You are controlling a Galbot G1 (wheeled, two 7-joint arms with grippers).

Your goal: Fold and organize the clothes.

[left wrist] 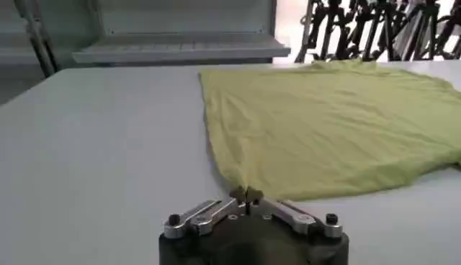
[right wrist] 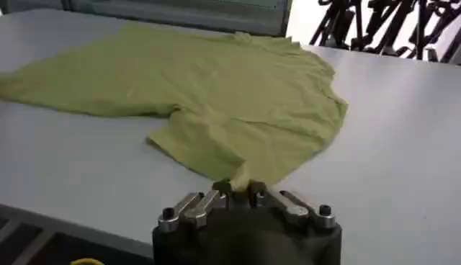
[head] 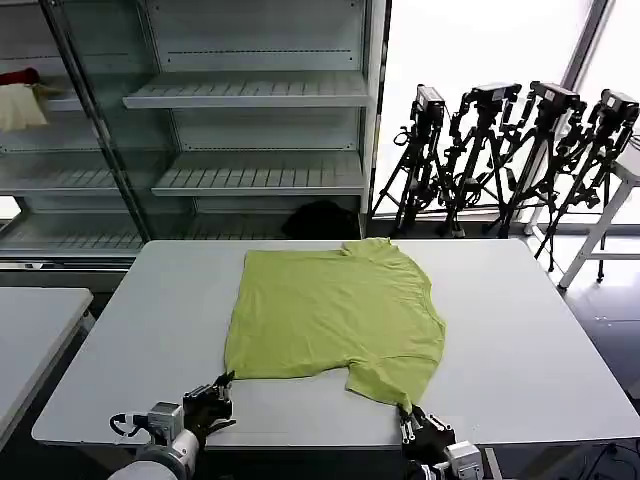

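The clothes are one lime-green T-shirt [head: 335, 310], lying flat on the white table [head: 520, 340] with its collar toward the right. My left gripper [head: 222, 385] sits at the table's near edge, shut on the shirt's near-left hem corner [left wrist: 246, 189]. My right gripper [head: 410, 412] is at the near edge too, shut on the tip of the shirt's near-right sleeve [right wrist: 241, 176]. In the left wrist view the shirt [left wrist: 324, 122] spreads away from the jaws. In the right wrist view the shirt [right wrist: 216, 86] shows a few soft wrinkles.
Empty glass-fronted shelves [head: 250, 90] stand behind the table. A cream-and-red cloth bundle [head: 20, 100] lies on a far-left shelf. Black camera tripods [head: 510, 150] crowd the back right. A second table [head: 30, 320] stands to the left. Bare tabletop surrounds the shirt.
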